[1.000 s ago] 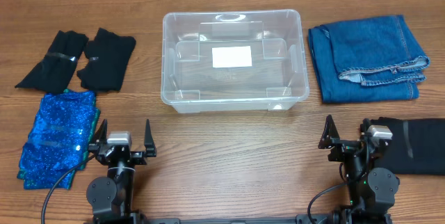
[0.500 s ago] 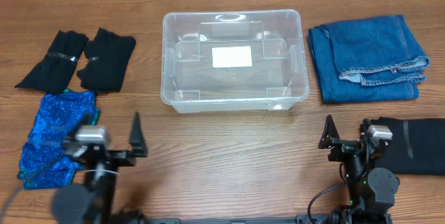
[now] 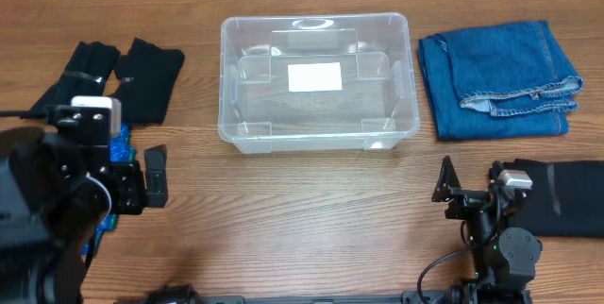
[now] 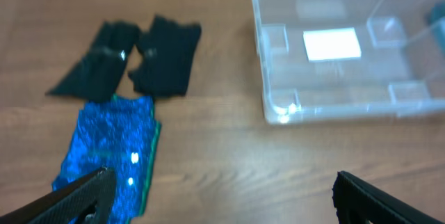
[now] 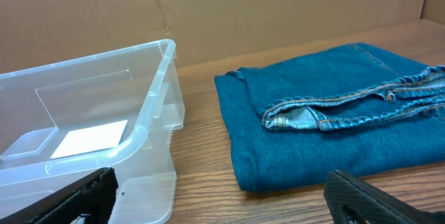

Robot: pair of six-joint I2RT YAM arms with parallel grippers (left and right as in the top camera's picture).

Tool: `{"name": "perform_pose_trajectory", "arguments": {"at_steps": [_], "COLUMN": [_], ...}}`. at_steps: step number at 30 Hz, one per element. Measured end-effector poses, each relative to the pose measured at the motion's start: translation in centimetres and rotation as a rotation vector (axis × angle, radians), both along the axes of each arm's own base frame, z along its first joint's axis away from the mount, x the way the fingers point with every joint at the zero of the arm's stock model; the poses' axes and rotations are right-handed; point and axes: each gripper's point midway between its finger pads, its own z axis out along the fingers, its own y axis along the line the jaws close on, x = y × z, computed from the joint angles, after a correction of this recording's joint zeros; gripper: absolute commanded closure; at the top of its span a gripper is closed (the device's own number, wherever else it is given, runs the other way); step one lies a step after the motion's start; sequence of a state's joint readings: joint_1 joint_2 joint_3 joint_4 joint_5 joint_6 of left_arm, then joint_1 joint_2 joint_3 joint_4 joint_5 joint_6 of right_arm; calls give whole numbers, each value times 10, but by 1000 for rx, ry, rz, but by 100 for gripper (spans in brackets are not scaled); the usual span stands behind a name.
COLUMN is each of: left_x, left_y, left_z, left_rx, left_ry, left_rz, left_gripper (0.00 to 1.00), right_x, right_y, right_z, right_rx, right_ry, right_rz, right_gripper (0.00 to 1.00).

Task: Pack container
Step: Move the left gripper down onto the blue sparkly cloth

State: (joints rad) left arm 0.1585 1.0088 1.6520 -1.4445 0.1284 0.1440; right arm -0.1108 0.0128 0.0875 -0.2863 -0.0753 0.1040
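— Looking at the wooden table (image 3: 311, 219), where is the container (image 3: 321, 123) found, and of what is it made?

— It is found upright at the far middle of the table. It is made of clear, hard plastic, rectangular, with rounded corners and a thick rim. A white label (image 3: 314, 76) is seen on its bottom.

— What is laid around it?

— At its right, blue denim jeans (image 3: 498, 77) are folded into a thick square, near it but apart. At its left, two black pieces of soft fabric (image 3: 104, 82) are laid side by side, and nearer than these a shiny blue sequin cloth (image 4: 111, 144). A black folded cloth (image 3: 566, 198) is seen just beside the right arm.

— How are the grippers held?

— The left gripper (image 4: 222, 179) is spread wide above the table, and the sequin cloth is seen close to one of its fingers. The right gripper (image 5: 221, 179) is spread wide too. It is held low at the near edge and is turned toward the gap between container and jeans.
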Motion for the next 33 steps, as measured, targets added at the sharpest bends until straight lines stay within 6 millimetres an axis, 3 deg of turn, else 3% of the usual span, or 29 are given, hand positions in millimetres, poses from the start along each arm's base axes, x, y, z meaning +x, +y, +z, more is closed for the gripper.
{"name": "perform_pose_trajectory", "arguments": {"at_steps": [4, 8, 12, 19, 28, 33], "left_x": [-2, 3, 22, 58, 89, 95], "left_y": [12, 42, 63, 82, 136, 152], "left_z": [-23, -46, -70, -121, -179, -194], "left_rx": [41, 108, 166, 204, 142, 132], "left_ry": [138, 284, 413, 613, 712, 727], "left_rz": [36, 196, 282, 331, 486, 509], "left_gripper": [0, 0, 0, 0, 0, 0], "right_x": [0, 0, 0, 0, 0, 0], "right_y": [0, 0, 0, 0, 0, 0], "right_z": [0, 0, 0, 0, 0, 0], "right_rx": [0, 0, 0, 0, 0, 0], "right_ry": [0, 0, 0, 0, 0, 0], "right_rz": [0, 0, 0, 0, 0, 0], "right_gripper": [0, 0, 0, 0, 0, 0]}}
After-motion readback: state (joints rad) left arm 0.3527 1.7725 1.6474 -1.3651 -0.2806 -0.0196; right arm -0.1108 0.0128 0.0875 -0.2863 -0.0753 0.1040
